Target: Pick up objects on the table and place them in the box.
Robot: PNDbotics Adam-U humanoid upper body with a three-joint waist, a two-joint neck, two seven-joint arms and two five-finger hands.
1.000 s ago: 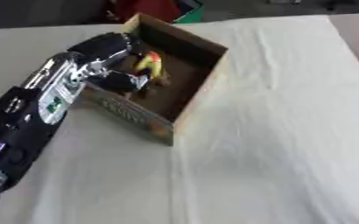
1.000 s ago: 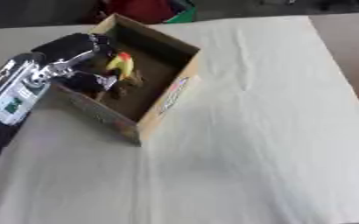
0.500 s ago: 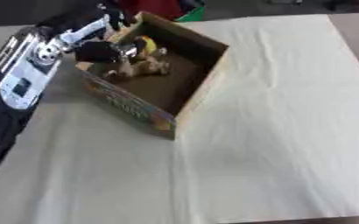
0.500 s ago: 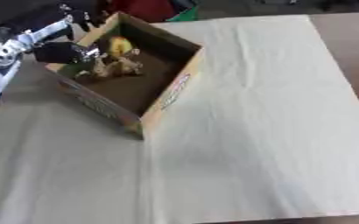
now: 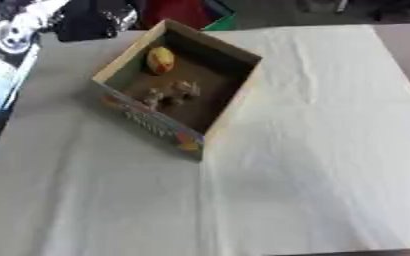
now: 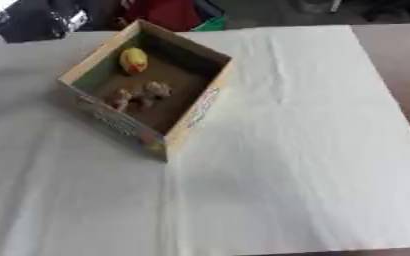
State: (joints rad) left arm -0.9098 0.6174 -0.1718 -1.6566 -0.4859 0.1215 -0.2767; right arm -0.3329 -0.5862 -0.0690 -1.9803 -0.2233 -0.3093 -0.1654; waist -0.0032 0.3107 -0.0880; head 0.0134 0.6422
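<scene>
This looks like a plain test room or lab. The surface (image 5: 313, 150) is draped in a creased cream cloth (image 6: 287, 165) with an open cardboard box (image 5: 230, 105) on it, and red and green items (image 5: 195, 12), too blurred to identify, sit on dark floor beyond.

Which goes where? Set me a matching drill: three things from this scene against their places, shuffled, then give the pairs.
1. yellow object
2. tan lumps
3. left hand

A. middle of the box floor
B. upper left of the view, outside the box
C. far end of the box

Pairs: 1-C, 2-A, 3-B.
</scene>
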